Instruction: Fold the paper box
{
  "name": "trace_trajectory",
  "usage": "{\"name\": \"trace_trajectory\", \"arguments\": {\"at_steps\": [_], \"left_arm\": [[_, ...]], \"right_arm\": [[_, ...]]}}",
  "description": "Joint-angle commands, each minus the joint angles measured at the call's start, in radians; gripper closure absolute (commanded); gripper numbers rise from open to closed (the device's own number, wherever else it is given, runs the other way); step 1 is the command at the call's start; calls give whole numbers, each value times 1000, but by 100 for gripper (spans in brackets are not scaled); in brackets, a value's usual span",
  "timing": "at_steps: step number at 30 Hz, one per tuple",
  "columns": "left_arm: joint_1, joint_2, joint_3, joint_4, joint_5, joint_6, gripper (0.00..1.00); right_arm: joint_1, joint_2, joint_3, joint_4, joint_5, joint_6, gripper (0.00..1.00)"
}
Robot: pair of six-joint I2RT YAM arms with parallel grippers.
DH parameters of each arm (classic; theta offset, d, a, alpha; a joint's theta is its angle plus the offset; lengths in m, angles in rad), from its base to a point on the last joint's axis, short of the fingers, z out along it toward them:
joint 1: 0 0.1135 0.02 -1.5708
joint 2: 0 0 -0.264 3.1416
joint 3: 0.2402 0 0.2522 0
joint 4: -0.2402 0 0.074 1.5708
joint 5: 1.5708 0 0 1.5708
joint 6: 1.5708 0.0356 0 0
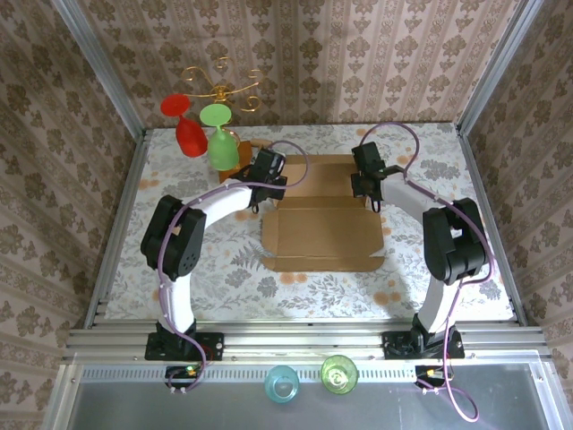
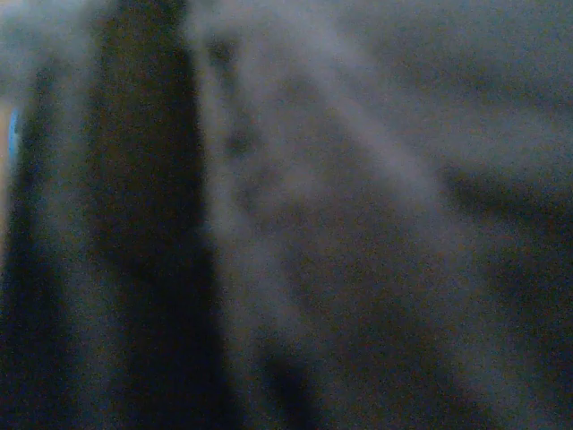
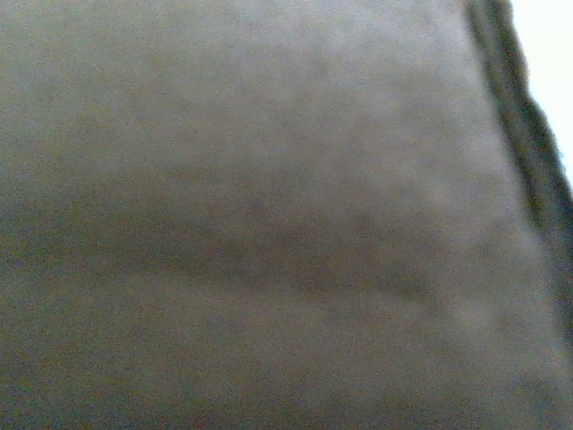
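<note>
The paper box lies mid-table as a tan cardboard sheet, with a creased panel toward me and another panel behind it. My left gripper is down at the box's far left edge, and my right gripper at its far right edge. Both are shut. Whether cardboard sits between the fingers is hidden. In the right wrist view, blurred brown cardboard is pressed close to the lens, its dark edge at the right. The left wrist view is a dark blur.
A red glass and a green glass stand upside down at the back left, by a gold wire rack. A teal cup and a green cup sit on the near ledge. Metal rails border the table.
</note>
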Motion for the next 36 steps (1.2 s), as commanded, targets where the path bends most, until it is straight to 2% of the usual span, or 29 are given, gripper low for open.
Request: {"name": "trace_trajectory", "arguments": {"at_steps": [1, 6, 7, 9, 11, 13, 15, 20, 25, 30, 34, 35, 36], "left_arm": [[-9, 40, 36, -114, -30, -30, 100], [-14, 55, 55, -146, -54, -71, 100], [-16, 56, 56, -140, -44, -72, 97], [-16, 60, 60, -135, -27, -66, 82], [-13, 63, 64, -128, -4, -59, 73], [-3, 69, 71, -122, 25, -51, 66], [5, 77, 85, -125, 44, -42, 64], [19, 108, 122, -143, 74, -18, 72], [10, 134, 163, -178, 61, -6, 99], [-26, 139, 196, -237, -53, 5, 100], [-41, 128, 190, -237, -55, -1, 100], [-43, 126, 193, -243, -52, -6, 98], [-46, 123, 201, -252, -49, -11, 87]], "right_arm": [[24, 40, 54, -121, 68, 69, 100], [29, 52, 94, -227, 74, 134, 100], [30, 56, 99, -241, 66, 135, 100], [29, 64, 113, -265, 45, 128, 100], [28, 67, 123, -280, 21, 110, 100], [25, 71, 134, -294, -11, 94, 100], [19, 73, 144, -308, -38, 87, 100], [4, 81, 165, -332, -87, 72, 100], [-2, 81, 181, -356, -124, 66, 100], [-5, 78, 203, -406, -149, 66, 100], [-14, 72, 211, -435, -169, 72, 100], [-17, 70, 210, -441, -174, 74, 100], [-22, 66, 208, -445, -180, 77, 100]]}}
